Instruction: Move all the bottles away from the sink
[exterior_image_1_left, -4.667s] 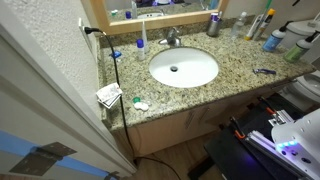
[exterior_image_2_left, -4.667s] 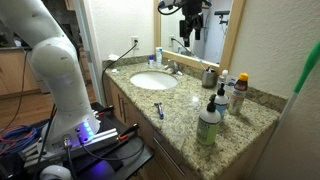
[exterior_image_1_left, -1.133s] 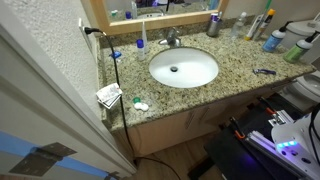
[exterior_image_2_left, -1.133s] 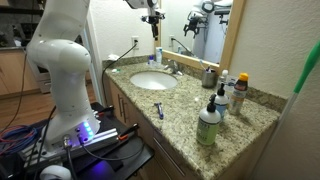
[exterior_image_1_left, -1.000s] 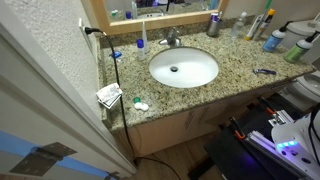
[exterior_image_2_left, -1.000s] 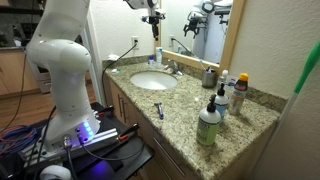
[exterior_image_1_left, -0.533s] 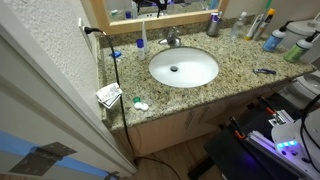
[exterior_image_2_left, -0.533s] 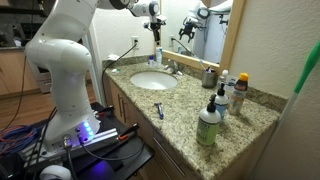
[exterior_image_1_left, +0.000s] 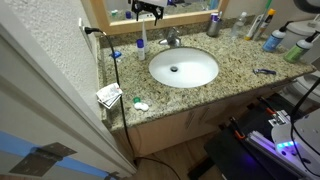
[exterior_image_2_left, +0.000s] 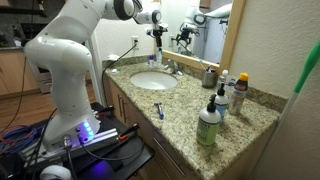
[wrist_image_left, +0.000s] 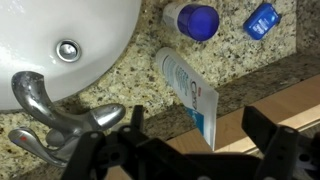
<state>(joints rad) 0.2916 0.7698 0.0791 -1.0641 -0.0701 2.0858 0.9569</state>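
Speckled granite counter is carrying the inset white sink and chrome faucet, with a blue bottle standing, a white tube standing upright just beside the faucet, a small blue packet lying near the side wall, a razor lying near the front edge, and a green bottle and dark pump bottle standing together well apart from the basin.

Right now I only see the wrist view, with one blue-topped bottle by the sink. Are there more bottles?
Observer: Yes. A green bottle and a dark pump bottle stand at the far end of the counter, away from the sink.
Operator: Anything else there?
Observer: A grey cup stands by the mirror, nearer the sink than they are.
Operator: How high am I?
Observer: The gripper hangs above the blue-topped bottle, apart from it.
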